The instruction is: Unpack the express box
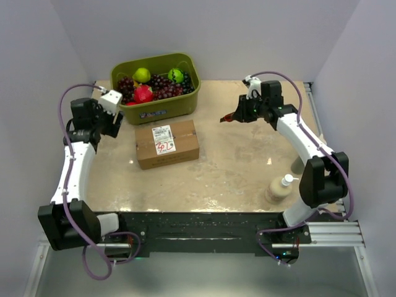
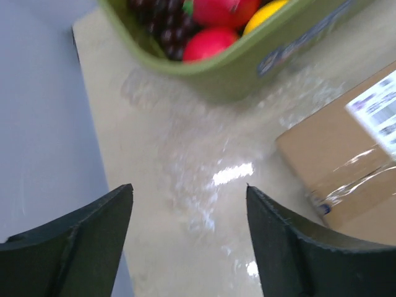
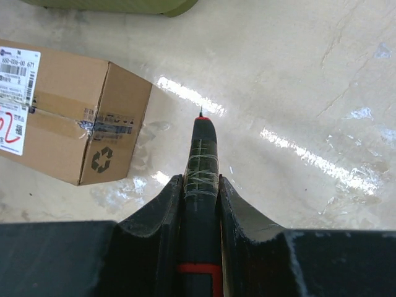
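Just in front of the bin [image 1: 162,110], the box [image 1: 167,143] sits flat, taped shut. Stiff cardboard, likely light, slick at the tape; best steadied by its short ends. Empty, the left gripper [image 2: 189,189] gapes wide; the right gripper [image 3: 199,180] clamps a cutter [image 3: 202,148].

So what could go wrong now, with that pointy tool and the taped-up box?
The right gripper pinches a slim pointed tool; pressed on the tape, it might twist or slip. The express box lies loose, the open left gripper off it, so it could slide. The right arm might also tip the bottle by its base.
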Action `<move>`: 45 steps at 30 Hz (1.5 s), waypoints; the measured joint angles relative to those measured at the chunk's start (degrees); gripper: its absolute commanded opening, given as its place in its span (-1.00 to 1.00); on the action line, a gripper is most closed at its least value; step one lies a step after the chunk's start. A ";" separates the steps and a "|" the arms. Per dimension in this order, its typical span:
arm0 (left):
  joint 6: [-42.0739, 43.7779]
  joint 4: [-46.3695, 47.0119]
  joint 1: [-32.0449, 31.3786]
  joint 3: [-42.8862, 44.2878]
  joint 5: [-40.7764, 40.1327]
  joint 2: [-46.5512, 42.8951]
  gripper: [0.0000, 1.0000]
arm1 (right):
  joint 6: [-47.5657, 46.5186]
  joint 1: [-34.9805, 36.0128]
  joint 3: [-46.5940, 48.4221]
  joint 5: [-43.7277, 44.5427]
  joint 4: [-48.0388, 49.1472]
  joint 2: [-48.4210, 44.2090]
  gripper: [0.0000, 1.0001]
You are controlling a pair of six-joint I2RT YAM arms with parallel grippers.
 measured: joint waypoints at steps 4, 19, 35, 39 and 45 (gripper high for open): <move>-0.07 0.04 1.53 -5.20 0.50 2.10 0.25 | -1.81 2.80 0.09 1.22 0.59 0.26 -1.00; 13.57 -3.89 -12.31 -19.58 21.46 -4.52 0.34 | -3.58 12.81 5.86 3.34 3.28 11.91 -1.00; 5.46 0.33 -22.25 -8.94 23.06 -5.68 0.49 | -12.61 12.52 6.80 15.06 -0.50 2.73 -1.00; 1.14 6.38 -19.47 -8.04 16.15 -2.84 0.47 | -14.62 12.09 2.97 17.00 -4.44 -8.35 -1.00; -0.61 10.67 -16.15 -10.08 6.67 0.81 0.45 | -16.59 12.35 -2.25 16.37 -11.50 -16.96 -1.00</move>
